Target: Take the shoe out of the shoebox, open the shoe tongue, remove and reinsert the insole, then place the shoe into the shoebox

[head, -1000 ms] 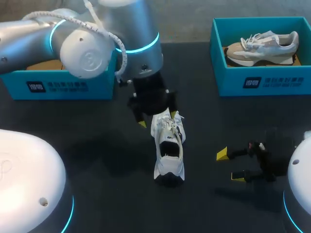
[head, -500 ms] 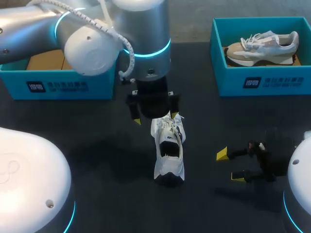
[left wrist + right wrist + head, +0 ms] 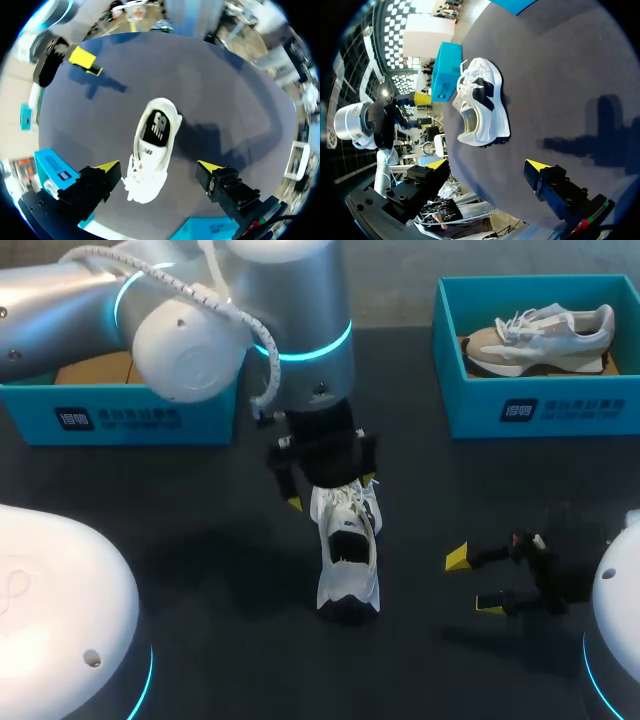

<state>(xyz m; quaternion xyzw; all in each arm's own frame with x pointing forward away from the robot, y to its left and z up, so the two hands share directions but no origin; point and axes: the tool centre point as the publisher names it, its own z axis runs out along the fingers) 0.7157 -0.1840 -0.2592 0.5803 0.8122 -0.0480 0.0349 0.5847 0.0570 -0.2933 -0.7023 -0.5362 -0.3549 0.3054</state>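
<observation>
Dark table (image 3: 200,540): left gripper (image 3: 159,167) spread wide, flanking white shoe (image 3: 155,135).

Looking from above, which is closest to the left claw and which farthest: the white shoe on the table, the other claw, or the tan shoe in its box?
1. The white shoe, right at the left gripper, mid-table.
2. The right gripper, off to the right, near edge.
3. The tan shoe, in the shoebox at far right.
</observation>
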